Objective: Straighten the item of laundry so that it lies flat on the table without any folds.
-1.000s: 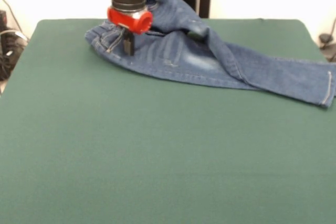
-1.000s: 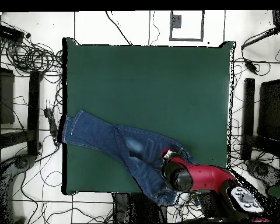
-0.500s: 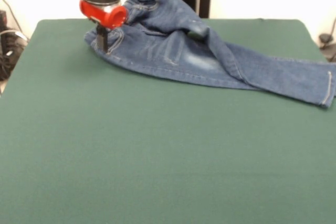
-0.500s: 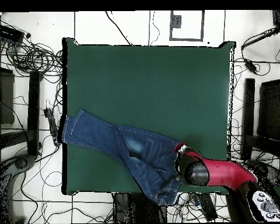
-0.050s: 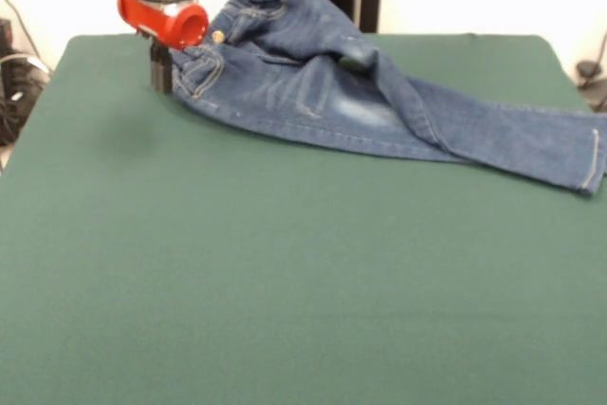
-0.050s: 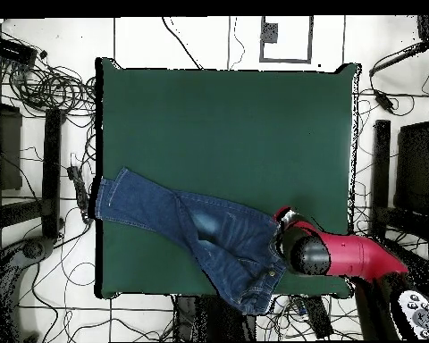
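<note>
The blue jeans (image 5: 313, 92) lie rumpled on the green table (image 5: 285, 272), waistband bunched, one leg crossing the other. The gripper (image 5: 161, 73) stands at the waistband's edge; its jaws are closed.

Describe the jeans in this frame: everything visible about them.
The jeans are small, blue denim with orange stitching, pale faded thighs and a brass button. They lie crumpled on the green table: the waist is bunched up, and one leg crosses over the other. One leg's hem lies at the table's edge; in the overhead view the other runs off it. The end effector is at the waistband corner; its jaws are closed.
</note>
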`<state>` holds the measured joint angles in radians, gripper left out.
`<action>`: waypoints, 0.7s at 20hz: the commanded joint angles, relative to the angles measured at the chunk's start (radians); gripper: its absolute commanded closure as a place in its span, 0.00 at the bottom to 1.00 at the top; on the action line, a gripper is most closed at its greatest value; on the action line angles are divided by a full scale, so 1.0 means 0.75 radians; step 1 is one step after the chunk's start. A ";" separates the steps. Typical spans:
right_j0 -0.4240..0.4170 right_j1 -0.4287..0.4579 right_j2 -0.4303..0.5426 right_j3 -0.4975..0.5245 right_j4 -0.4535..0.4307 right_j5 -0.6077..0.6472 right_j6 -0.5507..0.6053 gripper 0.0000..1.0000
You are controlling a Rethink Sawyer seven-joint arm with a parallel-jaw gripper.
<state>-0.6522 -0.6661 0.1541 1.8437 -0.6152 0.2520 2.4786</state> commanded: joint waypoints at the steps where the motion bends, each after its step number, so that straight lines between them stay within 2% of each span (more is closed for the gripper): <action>1: 0.141 -0.022 0.102 0.155 0.143 0.094 0.108 1.00; 9: 0.253 0.045 -0.106 0.305 0.159 -0.179 0.278 1.00; 12: 0.307 0.092 -0.184 0.343 0.165 -0.190 0.286 1.00; 14: 0.354 0.144 -0.253 0.363 0.175 -0.299 0.323 1.00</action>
<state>-0.4710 -0.6704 0.0551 1.9797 -0.5344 0.1522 2.4786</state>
